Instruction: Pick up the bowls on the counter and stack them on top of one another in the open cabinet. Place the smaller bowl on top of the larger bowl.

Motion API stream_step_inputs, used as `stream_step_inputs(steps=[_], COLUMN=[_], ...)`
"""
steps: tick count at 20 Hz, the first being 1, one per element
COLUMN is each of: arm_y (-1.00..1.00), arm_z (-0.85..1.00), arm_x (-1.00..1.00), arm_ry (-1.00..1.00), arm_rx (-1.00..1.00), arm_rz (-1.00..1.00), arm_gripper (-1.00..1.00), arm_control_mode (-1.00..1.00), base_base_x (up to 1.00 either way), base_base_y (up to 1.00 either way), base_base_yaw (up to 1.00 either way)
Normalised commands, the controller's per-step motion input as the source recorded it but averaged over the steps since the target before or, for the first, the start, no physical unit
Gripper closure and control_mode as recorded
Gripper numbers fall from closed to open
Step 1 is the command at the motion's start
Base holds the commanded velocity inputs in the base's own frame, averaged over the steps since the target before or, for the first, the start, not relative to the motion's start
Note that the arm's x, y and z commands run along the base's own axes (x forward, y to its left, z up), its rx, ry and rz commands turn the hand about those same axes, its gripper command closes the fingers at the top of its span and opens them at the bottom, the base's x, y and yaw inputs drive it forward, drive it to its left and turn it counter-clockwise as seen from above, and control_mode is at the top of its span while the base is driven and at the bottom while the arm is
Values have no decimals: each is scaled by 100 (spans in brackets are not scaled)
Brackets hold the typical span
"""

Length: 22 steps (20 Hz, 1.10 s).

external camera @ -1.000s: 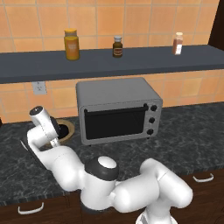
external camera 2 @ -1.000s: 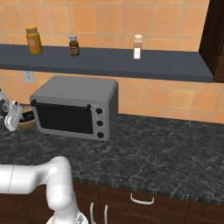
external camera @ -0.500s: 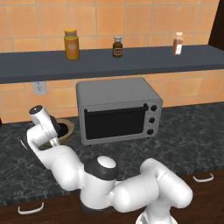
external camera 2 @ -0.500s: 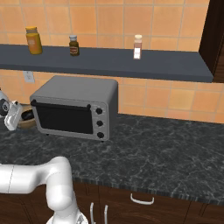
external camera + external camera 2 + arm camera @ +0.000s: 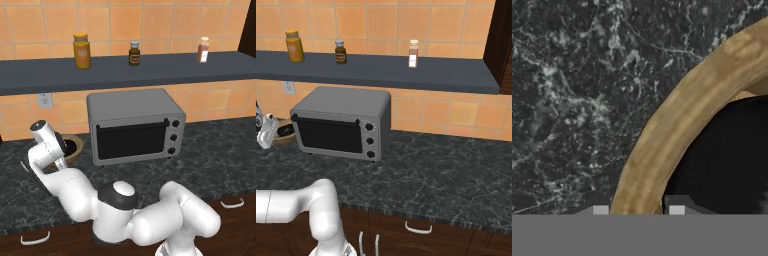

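From the left base view, the arm reaches out to the far left of the bench point(image 5: 220, 150), where the hand point(image 5: 59, 161) is lowered onto the near side of a tan wooden bowl point(image 5: 74, 147) that sits on the black stone just beside the left wall of the toaster oven point(image 5: 134, 125); the white wrist covers the fingertips there, so the grip itself cannot be read from this side. On the dark grey shelf point(image 5: 150, 70) above stand an orange jar point(image 5: 82, 50), a small dark bottle point(image 5: 134, 53) and a pale spice shaker point(image 5: 203, 49), none of them part of the job. From the right base view, the bowl point(image 5: 283, 134) peeps out at the left edge behind the oven's corner, resting on the bench, with the hand point(image 5: 265, 134) hard against it. In the hand view, the bowl's thick rim point(image 5: 682, 120) runs down between the two dark finger tips, one outside on the marbled stone side and one over the dark hollow, so the hand point(image 5: 638, 211) looks clenched on the rim. As I judge it, the task is past its first grasp: the bowl has not left the bench, a second, black bowl sits inside it, no open cabinet is in sight, and the carrying to the cabinet is left.
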Motion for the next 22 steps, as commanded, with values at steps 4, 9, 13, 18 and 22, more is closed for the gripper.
stream_step_inputs(steps=[4,9,13,18,22], arm_y=[0,0,0,-2,-31], arm_z=[46,61,58,62,54], arm_x=[-44,-65,-78,-76,-82], arm_ry=[-11,-8,-10,-13,-14], arm_rx=[3,3,3,3,2], arm_rz=[0,0,0,0,-1], arm_gripper=[100,100,100,100,100], arm_control_mode=[-100,-100,-100,-100,-100], base_base_x=[0,0,0,0,0], base_base_y=[0,0,0,0,0], base_base_yaw=[0,0,0,0,0])
